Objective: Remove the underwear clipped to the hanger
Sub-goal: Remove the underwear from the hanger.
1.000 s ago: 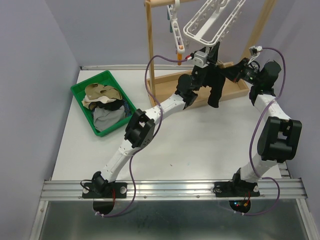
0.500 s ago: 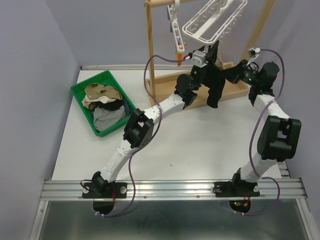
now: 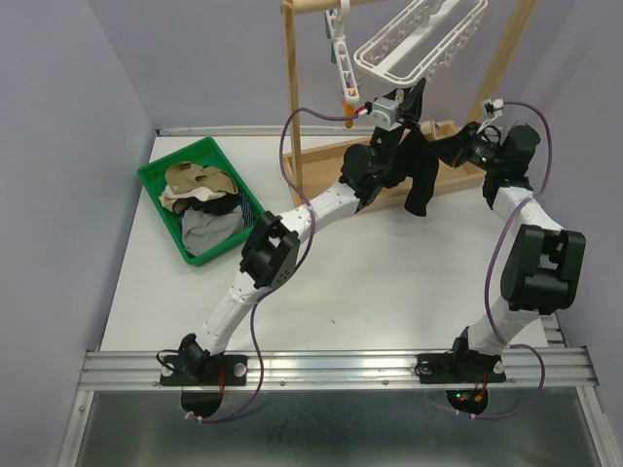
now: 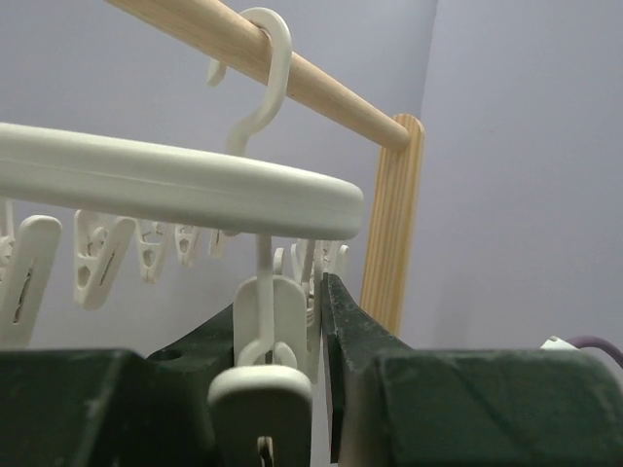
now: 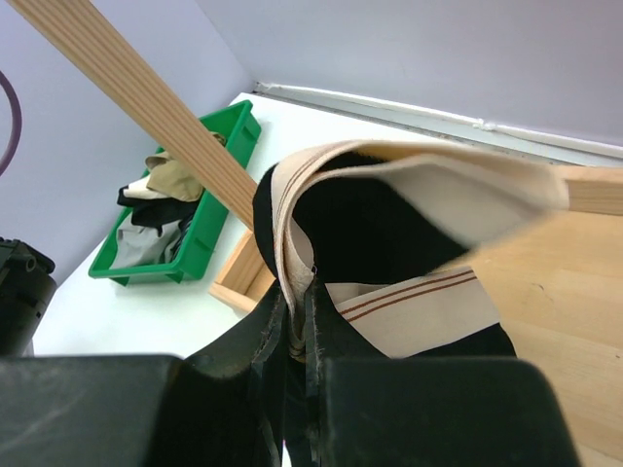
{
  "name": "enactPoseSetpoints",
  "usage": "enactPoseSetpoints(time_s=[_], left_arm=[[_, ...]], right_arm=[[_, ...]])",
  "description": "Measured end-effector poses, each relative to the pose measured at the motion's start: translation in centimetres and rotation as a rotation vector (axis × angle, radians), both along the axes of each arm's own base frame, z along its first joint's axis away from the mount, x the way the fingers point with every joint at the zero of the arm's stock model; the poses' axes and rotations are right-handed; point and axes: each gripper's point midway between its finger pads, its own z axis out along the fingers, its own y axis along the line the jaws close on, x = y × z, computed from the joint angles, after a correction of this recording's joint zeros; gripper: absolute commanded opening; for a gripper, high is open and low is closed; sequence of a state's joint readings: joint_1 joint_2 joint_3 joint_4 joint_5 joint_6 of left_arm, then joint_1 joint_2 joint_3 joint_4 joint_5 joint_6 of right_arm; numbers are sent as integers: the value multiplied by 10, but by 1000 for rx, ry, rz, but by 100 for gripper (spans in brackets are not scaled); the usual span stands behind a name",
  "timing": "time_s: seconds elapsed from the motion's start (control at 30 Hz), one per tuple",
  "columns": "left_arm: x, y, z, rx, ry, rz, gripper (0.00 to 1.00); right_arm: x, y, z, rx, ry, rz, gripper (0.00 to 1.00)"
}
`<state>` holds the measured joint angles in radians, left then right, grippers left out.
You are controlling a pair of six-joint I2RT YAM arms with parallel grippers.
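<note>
Black cloth with a cream waistband is what you have in the right gripper [image 5: 297, 313]. Its fingers are pinched tight on the band of the black underwear [image 5: 362, 219], and thin brown stripes run along that band. From overhead, the garment hangs in front of the wooden rack [image 3: 290, 88], just above the rack's base board. Its upper end reaches up toward the white clip hanger [image 4: 175, 180], which hooks over the rack's top rod.

Your left gripper [image 4: 282, 317] is raised under that hanger, within the rack's frame. Its two dark fingers press from both sides on a white clip [image 4: 273, 300] dangling from the hanger's rim. Whether that clip bites the garment you cannot tell, because the cloth is out of sight in the left wrist view. More clips hang in a row along the same rim, below the rack's rod.

Left of the rack and well apart from it, the green bin [image 3: 173, 157] sits on the white table [image 3: 389, 282]. It holds a heap of other underwear [image 3: 200, 199]: tan pieces at the end farther from you, then black and grey. A navy striped edge lies on the side nearest the rack.
</note>
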<state>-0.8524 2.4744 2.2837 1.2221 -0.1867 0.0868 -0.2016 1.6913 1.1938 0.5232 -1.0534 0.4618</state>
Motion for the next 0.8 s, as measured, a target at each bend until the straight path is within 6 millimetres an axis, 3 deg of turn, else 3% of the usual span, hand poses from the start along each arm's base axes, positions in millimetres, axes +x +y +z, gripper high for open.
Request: enactPoseSetpoints(time_s=[0.13, 0.43, 0.5, 0.8], left_arm=[[0, 2, -1, -5, 7, -4, 50], [-3, 11, -12, 11, 57, 4, 78], [-5, 14, -15, 19, 69, 6, 90], [-15, 29, -32, 78, 134, 20, 98]], right_arm=[[0, 0, -1, -3, -3, 0, 10], [-6, 1, -20, -6, 34, 0, 10], [-7, 1, -24, -7, 42, 0, 11], [-18, 2, -35, -29, 52, 2, 11]])
